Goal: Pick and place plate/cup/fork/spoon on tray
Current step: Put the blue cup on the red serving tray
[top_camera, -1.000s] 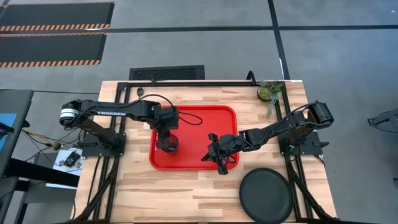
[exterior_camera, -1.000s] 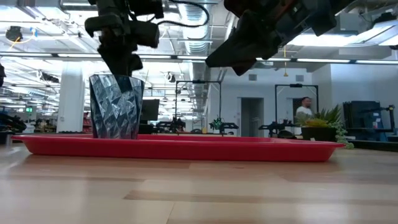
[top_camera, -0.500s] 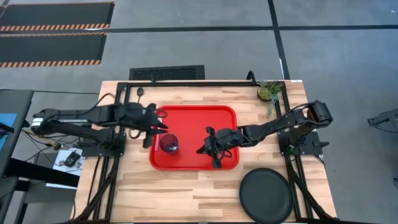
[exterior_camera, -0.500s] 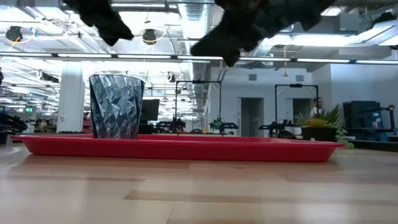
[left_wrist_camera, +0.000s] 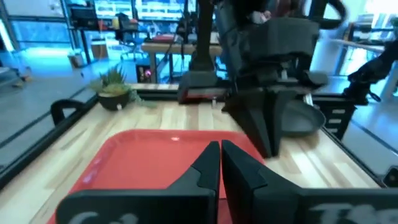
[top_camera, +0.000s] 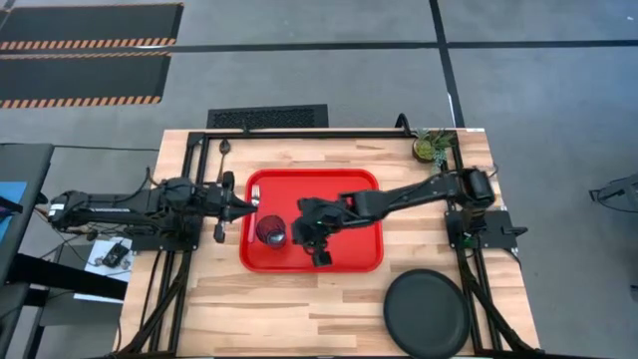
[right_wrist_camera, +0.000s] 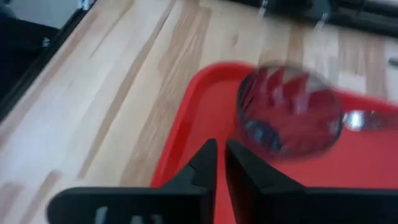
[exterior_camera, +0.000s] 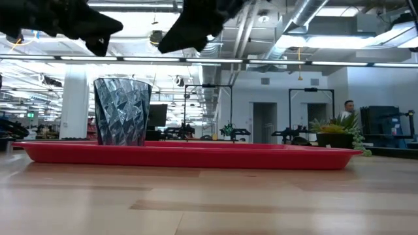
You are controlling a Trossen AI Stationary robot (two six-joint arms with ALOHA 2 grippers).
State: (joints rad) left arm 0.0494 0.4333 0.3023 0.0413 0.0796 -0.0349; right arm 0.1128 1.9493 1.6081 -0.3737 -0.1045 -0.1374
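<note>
Cup [top_camera: 270, 231] stood upright on the tray [top_camera: 349, 259], near its left edge, mouth up, free of both grippers. Fork [top_camera: 255, 186] lay at the tray's back-left corner; the handle showed too, its axis running front-to-back along the left edge, tines toward the back. Spoon [top_camera: 225, 151] sat on the table near the back-left corner, long axis roughly front-to-back, bowl toward the back edge. Plate [top_camera: 427, 313] was off the tray, at the table's front-right corner, flat, rim up.

Left gripper [top_camera: 221, 206] hung off the tray's left edge, fingers [left_wrist_camera: 208, 165] nearly touching, empty. Right gripper [top_camera: 310, 226] hovered over the tray just beside the cup, fingers [right_wrist_camera: 205, 158] also pressed close, empty.

Judgement: spoon likely next for the left arm. It would need to open up, align the fingers across the handle, drop near-vertical and pinch mid-handle flat to the wood. Plate wants a rim grab from the right arm; keep it clear of the cup when setting down.
</note>
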